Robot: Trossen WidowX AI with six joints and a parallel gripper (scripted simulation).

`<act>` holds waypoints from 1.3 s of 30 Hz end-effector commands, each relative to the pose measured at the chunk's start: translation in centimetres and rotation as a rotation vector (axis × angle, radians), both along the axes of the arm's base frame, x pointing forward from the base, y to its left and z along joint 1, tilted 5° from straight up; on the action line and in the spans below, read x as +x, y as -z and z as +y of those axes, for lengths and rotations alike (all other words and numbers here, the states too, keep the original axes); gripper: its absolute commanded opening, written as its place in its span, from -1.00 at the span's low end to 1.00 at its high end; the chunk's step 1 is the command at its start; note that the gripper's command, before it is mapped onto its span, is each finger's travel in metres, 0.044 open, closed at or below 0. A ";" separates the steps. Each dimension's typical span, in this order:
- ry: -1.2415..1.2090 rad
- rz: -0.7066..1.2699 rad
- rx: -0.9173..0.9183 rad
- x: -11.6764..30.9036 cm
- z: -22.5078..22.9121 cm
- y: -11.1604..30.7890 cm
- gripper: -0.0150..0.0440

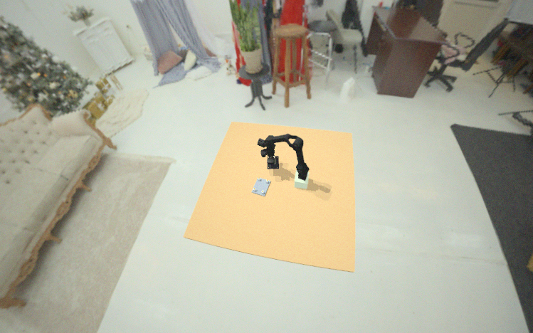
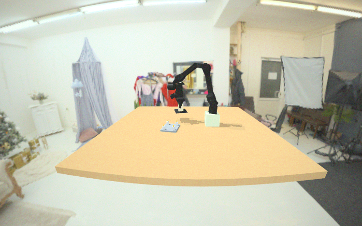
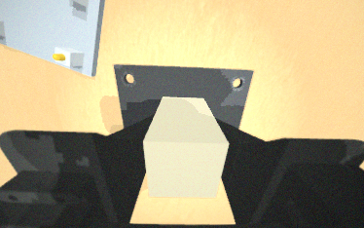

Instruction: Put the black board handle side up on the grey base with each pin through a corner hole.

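One table, four posts.

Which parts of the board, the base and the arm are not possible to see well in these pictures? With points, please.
- Near holes of the black board (image 1: 275,165) (image 2: 181,111) (image 3: 174,80): wrist view, covered by the gripper (image 1: 270,160) (image 2: 180,107) (image 3: 183,120).
- Rest of the grey base (image 1: 261,187) (image 2: 170,128) (image 3: 33,29): wrist view, cut off by the picture edge.
- Finger contact with the handle (image 2: 181,108) (image 3: 186,168): exterior view, too small.
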State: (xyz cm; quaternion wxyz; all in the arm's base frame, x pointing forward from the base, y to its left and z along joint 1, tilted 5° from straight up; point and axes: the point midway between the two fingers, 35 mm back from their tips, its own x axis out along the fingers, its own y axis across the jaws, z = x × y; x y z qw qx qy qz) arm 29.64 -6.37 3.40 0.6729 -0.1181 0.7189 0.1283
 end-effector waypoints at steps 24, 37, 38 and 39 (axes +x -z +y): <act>0.087 -0.020 -0.002 2.5 4.8 -0.9 -0.49; 0.136 -0.021 -0.001 3.3 7.9 -0.9 -0.49; 0.140 -0.022 -0.001 3.4 8.1 -0.9 -0.49; 0.144 -0.022 -0.001 3.4 8.4 -0.9 -0.49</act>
